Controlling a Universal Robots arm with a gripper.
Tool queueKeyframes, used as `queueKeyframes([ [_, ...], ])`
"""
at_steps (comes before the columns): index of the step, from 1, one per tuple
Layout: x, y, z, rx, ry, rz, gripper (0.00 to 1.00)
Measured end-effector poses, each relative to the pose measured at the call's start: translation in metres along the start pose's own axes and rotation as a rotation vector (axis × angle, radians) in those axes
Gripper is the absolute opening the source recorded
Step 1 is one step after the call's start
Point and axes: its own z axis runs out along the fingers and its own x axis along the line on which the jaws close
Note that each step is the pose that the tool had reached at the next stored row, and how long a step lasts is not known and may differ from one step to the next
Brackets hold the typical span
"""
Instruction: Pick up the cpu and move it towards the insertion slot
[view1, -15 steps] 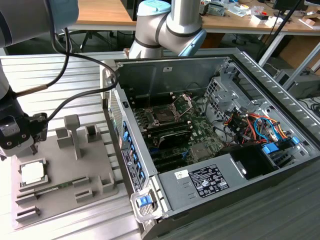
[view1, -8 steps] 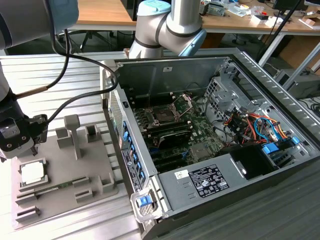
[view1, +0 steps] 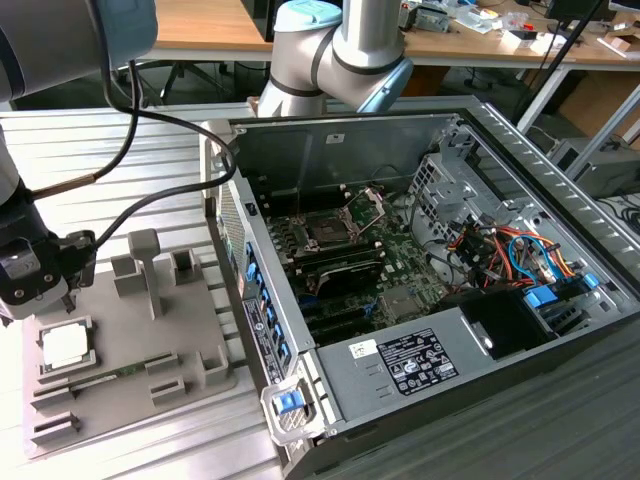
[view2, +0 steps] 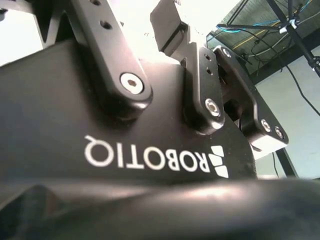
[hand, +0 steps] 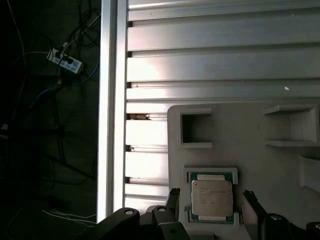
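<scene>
The arm rises behind the computer case. One thick link reaches across to the side where the grey fixture plate lies on the slatted metal table. Its wrist drops down over the plate's corner on the exterior view's left, with black cables looping down to it. There the gripper points straight down at the plate and hangs just above it.

The cpu lies flat in a square pocket near that same corner of the plate, silvery top facing up. In the first wrist view the cpu sits inside its raised grey border on the plate, with the table's slats beyond the plate's edge. The gripper is about halfway open: one dark finger stands on one side of the pocket and the other on the opposite side, so the chip lies between them. Both fingers are clear of the chip and nothing is held.

The insertion slot is well away from the plate, on the green board inside the computer case. Its metal retaining plate is tipped up behind the dark square centre. Other pockets and upright blocks are spread over the rest of the plate, farther from the gripper.
</scene>
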Motion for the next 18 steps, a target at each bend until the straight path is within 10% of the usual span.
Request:
queueKeyframes([
  [18, 0.0001, -0.0037, 0.0068, 0.0000, 0.0001, -0.001, 0.60],
])
